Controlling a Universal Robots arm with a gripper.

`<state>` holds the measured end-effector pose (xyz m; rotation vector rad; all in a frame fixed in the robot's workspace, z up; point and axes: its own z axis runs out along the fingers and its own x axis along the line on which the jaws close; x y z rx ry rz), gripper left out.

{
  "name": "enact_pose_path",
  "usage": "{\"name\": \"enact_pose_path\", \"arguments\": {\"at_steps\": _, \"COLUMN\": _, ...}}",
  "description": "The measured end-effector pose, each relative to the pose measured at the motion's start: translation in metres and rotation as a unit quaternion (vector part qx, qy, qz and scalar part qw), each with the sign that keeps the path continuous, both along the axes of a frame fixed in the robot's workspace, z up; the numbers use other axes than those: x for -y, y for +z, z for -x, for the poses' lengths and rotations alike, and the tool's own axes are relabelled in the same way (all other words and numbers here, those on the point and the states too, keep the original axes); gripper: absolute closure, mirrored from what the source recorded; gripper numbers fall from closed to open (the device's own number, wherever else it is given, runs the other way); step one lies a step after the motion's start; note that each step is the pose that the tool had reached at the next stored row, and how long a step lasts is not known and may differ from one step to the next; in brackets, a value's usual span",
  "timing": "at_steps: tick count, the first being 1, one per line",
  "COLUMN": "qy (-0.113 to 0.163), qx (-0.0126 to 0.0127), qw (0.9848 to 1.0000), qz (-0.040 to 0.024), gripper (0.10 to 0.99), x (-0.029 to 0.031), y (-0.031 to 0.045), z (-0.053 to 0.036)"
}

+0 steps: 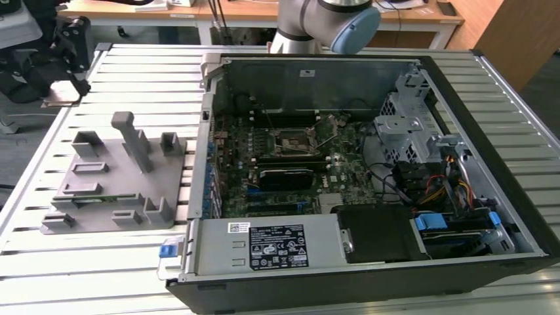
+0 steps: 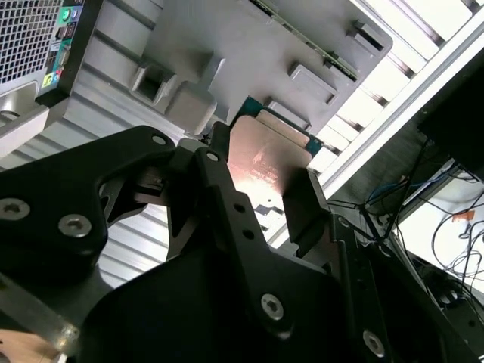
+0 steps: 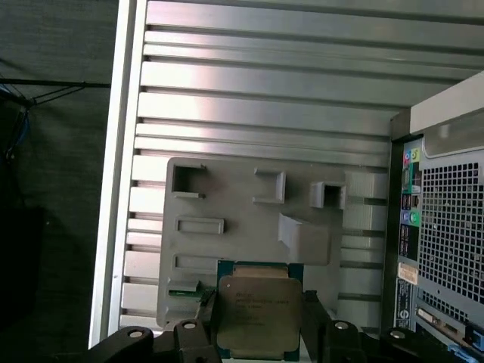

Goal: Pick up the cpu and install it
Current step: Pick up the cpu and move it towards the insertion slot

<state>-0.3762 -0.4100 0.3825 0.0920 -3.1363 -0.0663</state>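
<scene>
Slatted metal desk (image 1: 131,65) bore a grey fixture (image 1: 105,190) and an open computer case (image 1: 350,164); the pincer (image 3: 259,311) pinched the cpu (image 3: 255,324) by opposite edges, aloft near the fixture; probably light, stiff, fragile.

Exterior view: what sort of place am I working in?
Probably a robotics lab or workshop bench: an open computer case lies on a slotted metal table beside a grey fixture plate, with desks behind; the gripper holds the cpu.
</scene>
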Motion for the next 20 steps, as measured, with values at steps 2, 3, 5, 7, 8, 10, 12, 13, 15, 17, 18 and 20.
{"name": "enact_pose_path", "arguments": {"at_steps": 2, "qy": 0.000, "qx": 0.0000, "qw": 1.0000, "qz": 0.0000, "gripper": 0.557, "x": 0.0000, "y": -0.0001, "z": -0.0051}}
{"name": "enact_pose_path", "arguments": {"at_steps": 3, "qy": 0.000, "qx": 0.0000, "qw": 1.0000, "qz": -0.0001, "gripper": 0.557, "x": 0.0000, "y": -0.0001, "z": -0.0074}}
{"name": "enact_pose_path", "arguments": {"at_steps": 5, "qy": 0.000, "qx": 0.0000, "qw": 1.0000, "qz": -0.0001, "gripper": 0.557, "x": 0.0000, "y": 0.0000, "z": -0.0118}}
{"name": "enact_pose_path", "arguments": {"at_steps": 7, "qy": 0.000, "qx": 0.0000, "qw": 1.0000, "qz": 0.0000, "gripper": 0.557, "x": 0.0000, "y": 0.0000, "z": -0.0164}}
{"name": "enact_pose_path", "arguments": {"at_steps": 8, "qy": 0.000, "qx": 0.0000, "qw": 1.0000, "qz": 0.0000, "gripper": 0.557, "x": 0.0000, "y": 0.0000, "z": -0.0187}}
{"name": "enact_pose_path", "arguments": {"at_steps": 10, "qy": 0.000, "qx": 0.0000, "qw": 1.0000, "qz": -0.0001, "gripper": 0.557, "x": 0.0000, "y": -0.0001, "z": -0.0229}}
{"name": "enact_pose_path", "arguments": {"at_steps": 12, "qy": 0.000, "qx": 0.0000, "qw": 1.0000, "qz": -0.0001, "gripper": 0.557, "x": 0.0000, "y": 0.0000, "z": -0.0265}}
{"name": "enact_pose_path", "arguments": {"at_steps": 13, "qy": 0.000, "qx": 0.0000, "qw": 1.0000, "qz": -0.0001, "gripper": 0.557, "x": 0.0000, "y": 0.0000, "z": -0.0280}}
{"name": "enact_pose_path", "arguments": {"at_steps": 15, "qy": 0.000, "qx": 0.0000, "qw": 1.0000, "qz": 0.0000, "gripper": 0.557, "x": -0.0001, "y": 0.0000, "z": -0.0315}}
{"name": "enact_pose_path", "arguments": {"at_steps": 17, "qy": 0.000, "qx": 0.0000, "qw": 1.0000, "qz": 0.0000, "gripper": 0.557, "x": -0.0001, "y": 0.0000, "z": -0.0355}}
{"name": "enact_pose_path", "arguments": {"at_steps": 18, "qy": 0.000, "qx": 0.0000, "qw": 1.0000, "qz": 0.0000, "gripper": 0.557, "x": -0.0001, "y": 0.0000, "z": -0.0376}}
{"name": "enact_pose_path", "arguments": {"at_steps": 20, "qy": 0.000, "qx": 0.0000, "qw": 1.0000, "qz": -0.0001, "gripper": 0.557, "x": -0.0002, "y": -0.0001, "z": -0.0418}}
